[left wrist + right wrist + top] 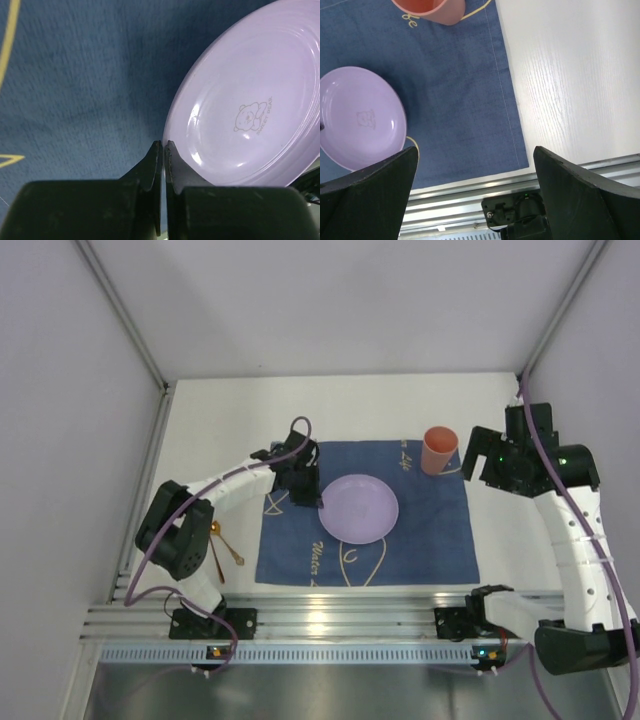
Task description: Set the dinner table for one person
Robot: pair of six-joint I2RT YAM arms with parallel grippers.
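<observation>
— What are your grippers doing?

— My left gripper (163,145) is closed, fingers pressed together on the plate's rim. It sits low over the cloth (75,90), its tips right at the left rim of the plate (250,100). My right gripper (475,150) is wide open and holds nothing. It hangs above the right edge of the cloth, where the fabric meets the bare table (570,75).

— And the plate?

— It is lilac and round, with a small bear printed in the middle. It lies flat near the centre of the dark blue cloth.

— Anything else on the cloth?

— A salmon-pink cup (438,448) stands upright at the far right corner, just left of my right gripper in the top view.

— And the table itself?

— It is the plain white top under everything, spreading well past the cloth on every side but the near one. Thin golden cutlery (225,545) lies on the bare white to the left of the cloth, close beside my left arm. One piece looks like a spoon.
</observation>
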